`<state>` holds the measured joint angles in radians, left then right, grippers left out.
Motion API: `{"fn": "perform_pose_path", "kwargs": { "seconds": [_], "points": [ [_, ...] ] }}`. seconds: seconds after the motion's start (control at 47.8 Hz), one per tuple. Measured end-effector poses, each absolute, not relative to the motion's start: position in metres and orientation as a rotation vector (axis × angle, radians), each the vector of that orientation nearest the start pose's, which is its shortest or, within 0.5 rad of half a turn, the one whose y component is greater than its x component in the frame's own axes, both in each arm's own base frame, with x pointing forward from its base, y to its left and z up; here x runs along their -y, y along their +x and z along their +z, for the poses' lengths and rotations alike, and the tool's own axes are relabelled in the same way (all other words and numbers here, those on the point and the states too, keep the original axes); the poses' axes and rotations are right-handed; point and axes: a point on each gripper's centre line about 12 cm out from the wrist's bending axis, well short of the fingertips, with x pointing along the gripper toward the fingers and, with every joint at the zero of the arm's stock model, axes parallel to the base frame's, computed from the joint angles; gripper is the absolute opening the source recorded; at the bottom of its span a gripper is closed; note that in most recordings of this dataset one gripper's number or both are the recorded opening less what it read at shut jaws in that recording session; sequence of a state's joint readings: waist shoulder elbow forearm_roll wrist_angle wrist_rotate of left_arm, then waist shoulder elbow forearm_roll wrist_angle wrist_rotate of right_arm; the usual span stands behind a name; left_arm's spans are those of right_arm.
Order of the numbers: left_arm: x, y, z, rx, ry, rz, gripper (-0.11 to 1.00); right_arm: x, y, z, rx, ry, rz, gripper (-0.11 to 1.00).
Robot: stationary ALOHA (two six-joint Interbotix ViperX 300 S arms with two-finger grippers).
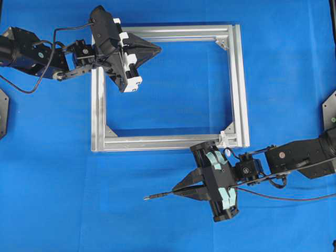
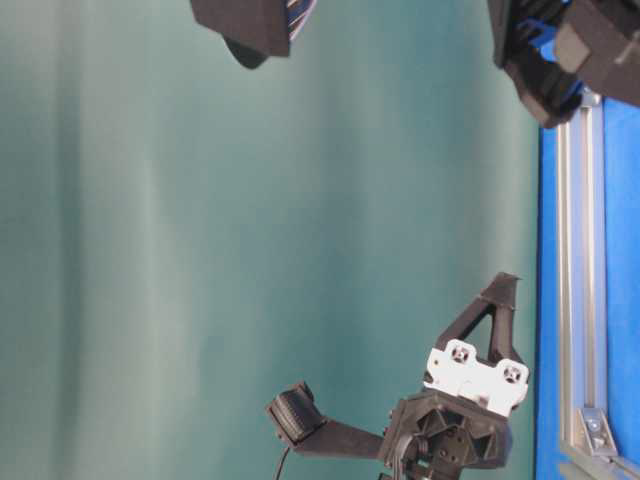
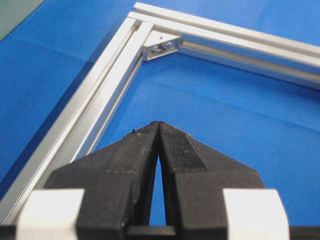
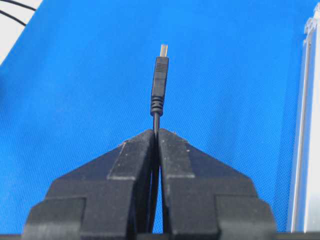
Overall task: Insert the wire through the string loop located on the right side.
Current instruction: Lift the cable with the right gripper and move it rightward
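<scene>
Right end effector (image 1: 178,192): clamped on the wire (image 4: 159,87), plug tip leading, just outside the frame (image 1: 236,79). Step: carry. Next: turn the tip toward the string loop (image 1: 222,138). Left end effector (image 1: 156,49): closed, empty

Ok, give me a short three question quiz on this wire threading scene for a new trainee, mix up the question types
1. True or false: the right gripper is shut on the thin black wire just behind its plug tip.
2. Multiple choice: the small whitish string loop sits at which corner of the silver aluminium frame in the overhead view? A upper left, B lower right, C upper right.
3. Fill in: the left gripper, holding nothing, has its jaws ____.

Key: 1 true; 2 B; 3 shut.
</scene>
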<state>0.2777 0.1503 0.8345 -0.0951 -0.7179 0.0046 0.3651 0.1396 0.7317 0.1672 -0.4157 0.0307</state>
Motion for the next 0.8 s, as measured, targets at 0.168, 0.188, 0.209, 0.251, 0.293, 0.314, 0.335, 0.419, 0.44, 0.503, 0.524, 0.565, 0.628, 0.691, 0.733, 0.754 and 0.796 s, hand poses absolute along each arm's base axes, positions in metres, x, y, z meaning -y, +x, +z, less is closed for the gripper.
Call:
{"fn": "perform_pose_path", "kwargs": {
  "seconds": [0.168,0.188,0.209,0.251,0.293,0.314,0.335,0.419,0.44,0.503,0.524,0.565,0.628,0.691,0.733,0.754,0.796],
  "points": [
    [-0.112,0.366,0.134,-0.257,-0.095,0.347,0.0,-0.132,0.37,0.132,-0.487,0.081,0.247,-0.03],
    [-0.112,0.367,0.133,-0.257,-0.095,0.347,0.0,-0.131,0.368,0.132,-0.49,0.081,0.246,-0.03],
    [-0.112,0.367,0.133,-0.257,-0.095,0.347,0.0,-0.131,0.366,0.132,-0.492,0.08,0.247,-0.03],
    [-0.112,0.367,0.133,-0.257,-0.095,0.347,0.0,-0.13,0.361,0.131,-0.498,0.078,0.247,-0.03],
    [-0.112,0.367,0.134,-0.254,-0.095,0.347,0.0,-0.128,0.356,0.131,-0.502,0.077,0.248,-0.03],
    [-0.112,0.367,0.134,-0.256,-0.095,0.347,0.0,-0.128,0.354,0.131,-0.505,0.076,0.249,-0.03],
    [-0.112,0.367,0.134,-0.256,-0.094,0.346,0.0,-0.127,0.35,0.13,-0.51,0.075,0.248,-0.03],
    [-0.112,0.366,0.134,-0.257,-0.095,0.347,0.0,-0.123,0.337,0.128,-0.524,0.07,0.251,-0.03],
    [-0.112,0.367,0.134,-0.256,-0.094,0.346,0.0,-0.122,0.333,0.129,-0.525,0.07,0.253,-0.03],
    [-0.112,0.367,0.134,-0.256,-0.094,0.346,0.0,-0.118,0.319,0.127,-0.539,0.069,0.253,-0.03],
    [-0.112,0.366,0.134,-0.257,-0.095,0.347,0.0,-0.117,0.315,0.127,-0.542,0.068,0.253,-0.03],
    [-0.112,0.367,0.134,-0.256,-0.095,0.347,0.0,-0.115,0.308,0.128,-0.542,0.068,0.255,-0.03],
    [-0.112,0.367,0.134,-0.256,-0.095,0.347,0.0,-0.112,0.297,0.129,-0.546,0.067,0.258,-0.03],
    [-0.112,0.367,0.134,-0.256,-0.094,0.346,0.0,-0.107,0.284,0.129,-0.55,0.067,0.258,-0.03],
    [-0.112,0.367,0.134,-0.256,-0.095,0.347,0.0,-0.104,0.276,0.129,-0.554,0.068,0.259,-0.03],
    [-0.112,0.367,0.134,-0.256,-0.094,0.346,0.0,-0.103,0.272,0.129,-0.555,0.066,0.259,-0.03],
    [-0.112,0.367,0.134,-0.256,-0.094,0.346,0.0,-0.1,0.264,0.129,-0.555,0.067,0.26,-0.03]
  ]
}}
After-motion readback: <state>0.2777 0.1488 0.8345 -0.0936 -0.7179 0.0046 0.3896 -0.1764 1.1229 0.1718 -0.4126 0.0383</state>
